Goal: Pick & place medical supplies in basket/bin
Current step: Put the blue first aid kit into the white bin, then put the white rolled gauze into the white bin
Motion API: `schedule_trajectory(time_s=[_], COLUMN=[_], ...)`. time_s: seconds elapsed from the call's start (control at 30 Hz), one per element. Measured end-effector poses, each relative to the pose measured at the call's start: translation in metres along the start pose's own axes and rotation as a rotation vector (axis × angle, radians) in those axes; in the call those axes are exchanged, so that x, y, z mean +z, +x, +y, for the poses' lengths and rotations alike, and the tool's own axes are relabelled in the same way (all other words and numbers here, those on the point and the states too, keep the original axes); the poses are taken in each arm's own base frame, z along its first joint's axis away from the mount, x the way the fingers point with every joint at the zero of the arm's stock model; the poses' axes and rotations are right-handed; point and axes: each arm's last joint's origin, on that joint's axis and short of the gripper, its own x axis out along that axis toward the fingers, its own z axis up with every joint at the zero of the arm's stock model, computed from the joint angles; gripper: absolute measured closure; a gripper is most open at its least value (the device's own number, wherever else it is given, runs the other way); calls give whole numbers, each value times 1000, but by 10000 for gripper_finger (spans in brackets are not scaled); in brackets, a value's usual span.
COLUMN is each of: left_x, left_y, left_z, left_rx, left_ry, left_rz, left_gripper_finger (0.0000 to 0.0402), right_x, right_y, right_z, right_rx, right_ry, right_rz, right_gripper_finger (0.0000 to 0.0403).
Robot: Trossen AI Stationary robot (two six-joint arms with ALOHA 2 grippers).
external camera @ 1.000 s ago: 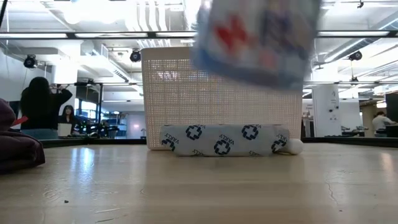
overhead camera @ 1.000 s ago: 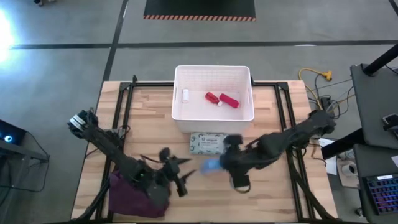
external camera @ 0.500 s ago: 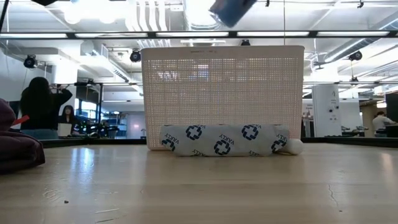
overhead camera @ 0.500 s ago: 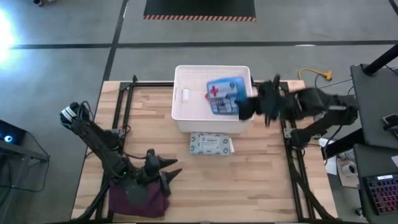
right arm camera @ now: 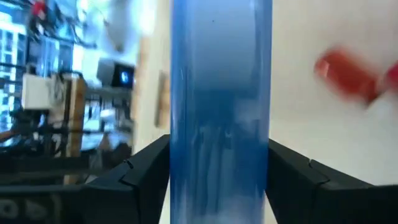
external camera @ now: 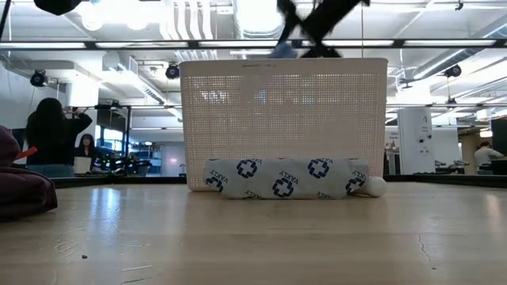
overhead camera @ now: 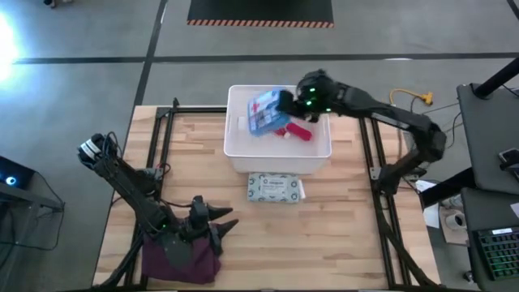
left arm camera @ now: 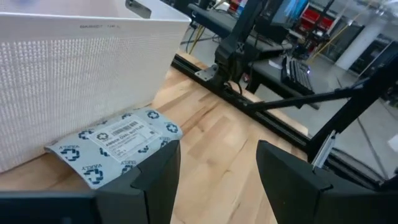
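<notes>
The white slotted basket (overhead camera: pixel 237 144) stands at the table's far middle. In it lie a small white bottle (overhead camera: pixel 241 123) and red items (overhead camera: pixel 300 130). My right gripper (overhead camera: pixel 285 104) is opening around the blue first-aid box with the red cross (overhead camera: pixel 263 113) and has it over the basket. The grey-green flat packet (overhead camera: pixel 274 187) lies on the table against the basket's near wall. My left gripper (overhead camera: pixel 229 221) is open and empty near the table's front left, beside the maroon cloth (overhead camera: pixel 182 258). My right gripper has the first-aid box between its two fingers at the box's end nearest the arm (right arm camera: pixel 221 124). One finger (right arm camera: pixel 146 177) is on each side of it. The fingers come slanting from the table's right. The box is tilted, red cross up, clear of the basket's floor.
The packet (left arm camera: pixel 115 146) and the basket's near wall (left arm camera: pixel 74 74) lie ahead of my left gripper. A small white thing (external camera: pixel 375 186) rests by the packet's right end. Black frame rails (overhead camera: pixel 375 154) run along the table's sides. Bare wood lies at the near right.
My right gripper has carried the first-aid box up from the table's near middle toward the far edge, over the basket, then leftward and down toward the basket's inside. My left gripper has drawn back toward the table's left, near the maroon cloth.
</notes>
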Motion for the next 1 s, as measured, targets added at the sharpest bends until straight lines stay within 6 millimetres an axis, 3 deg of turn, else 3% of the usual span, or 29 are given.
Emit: schedule_trajectory(time_s=[0.1, 0.2, 0.33, 0.4, 0.5, 0.63, 0.83, 1.0], left_x=[0, 0, -1, -1, -1, -5, -15, -28], left_y=[0, 0, 0, 0, 0, 1, 6, 9], left_z=[0, 1, 2, 2, 2, 6, 19, 34], left_rx=[6, 8, 9, 10, 11, 20, 46, 65], left_ry=[-3, -2, 2, 2, 6, 24, -6, -15], left_rz=[-13, -14, -13, -13, -12, -7, 2, 34], left_gripper_finger=[207, 207, 207, 207, 207, 207, 207, 207], right_x=[-3, -7, -6, -4, -6, -33, -123, -202], right_y=[35, 57, 57, 43, 4, -55, -113, -127], right_z=[-15, -21, -21, -15, 4, 21, 12, -9], right_rx=[3, 19, 1, 8, 51, 44, -124, -212], right_ry=[76, 101, 37, -37, -213, -525, -958, -1151], right_rz=[124, 200, 213, 176, 86, 32, 143, 160], right_gripper_finger=[176, 161, 143, 138, 136, 136, 137, 140])
